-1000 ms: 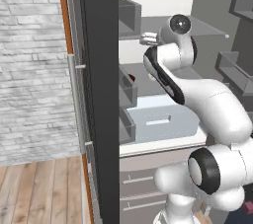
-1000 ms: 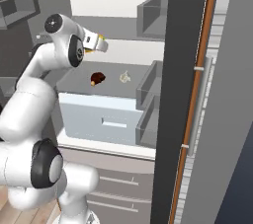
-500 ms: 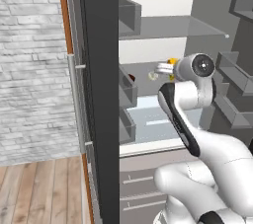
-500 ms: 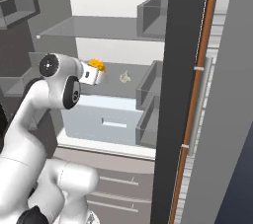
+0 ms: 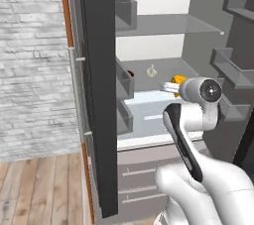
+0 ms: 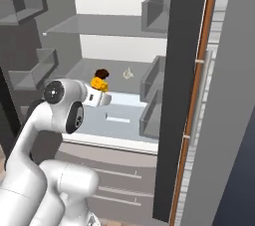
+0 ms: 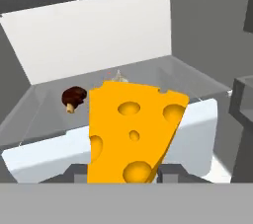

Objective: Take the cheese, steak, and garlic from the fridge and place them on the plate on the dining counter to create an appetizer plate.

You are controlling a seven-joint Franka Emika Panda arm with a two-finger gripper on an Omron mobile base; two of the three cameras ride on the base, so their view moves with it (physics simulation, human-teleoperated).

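Observation:
My gripper (image 7: 124,174) is shut on the cheese (image 7: 131,129), a yellow-orange wedge with holes, held in front of the open fridge (image 5: 198,35). From the base views the cheese (image 5: 177,79) (image 6: 99,84) hangs just above the pale blue box (image 6: 124,113). The steak (image 7: 74,97) (image 6: 102,73) is a dark lump on the shelf behind the cheese. In the left base view the steak (image 5: 130,74) is partly hidden by a door bin. Further back on the same shelf sits the small pale garlic (image 7: 118,76) (image 5: 151,72) (image 6: 128,73). The plate and the dining counter are out of view.
The fridge's dark door (image 5: 99,95) stands open at my left, with bins (image 5: 125,83) along its inner side. The other door (image 6: 182,95) is at my right. A glass shelf (image 5: 163,25) spans above the gripper. Grey drawers (image 6: 114,175) lie below.
The arm has come down from upper-shelf height and drawn back out of the fridge, with the cheese still in the gripper. Steak and garlic have stayed on the shelf.

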